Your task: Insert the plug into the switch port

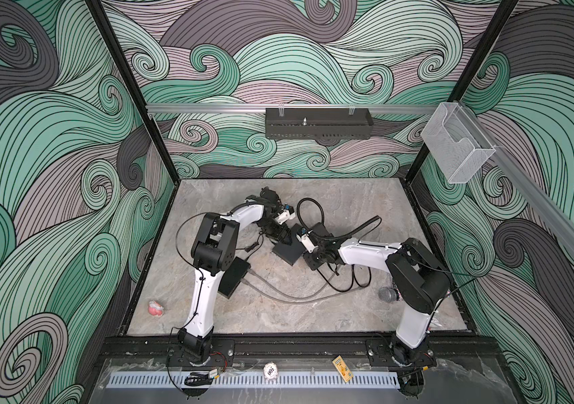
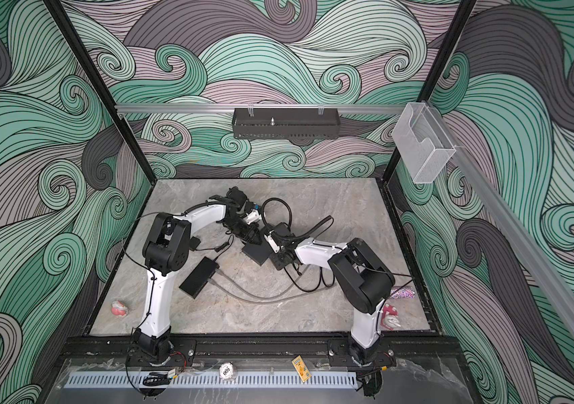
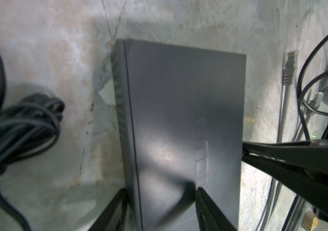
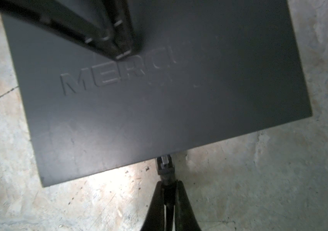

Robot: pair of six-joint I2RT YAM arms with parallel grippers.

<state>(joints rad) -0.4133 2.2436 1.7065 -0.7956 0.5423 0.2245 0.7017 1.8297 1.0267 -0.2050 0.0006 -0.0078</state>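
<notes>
Where the two arms meet over the middle of the stone-patterned table point(image 1: 313, 314), the holdings are as follows.

Switch point(image 1: 287, 250): flat dark grey box, lying on the table top face up, set at an angle to the table edges; embossed lettering "MERCU" readable in the right wrist view.

Plug point(image 4: 165, 164): small, dark, latch tab uppermost; nose against the switch's edge on the right arm's side. Whether it sits inside a port cannot be told.

Right gripper point(image 4: 168, 183): jaws pinched tight together on the rear of the plug.

Left gripper point(image 3: 160, 192): jaws partly apart, gripping nothing; one finger beside the switch's side wall, the other above its top face. Contact with the housing cannot be told.

Sundries: second black box point(image 1: 235, 276), by the left arm, with grey leads running from it; spare grey connector point(image 3: 288, 68), loose on the table beside the switch; bundled black cable point(image 3: 19, 128); microphone point(image 1: 388, 294), near the right arm's base.
</notes>
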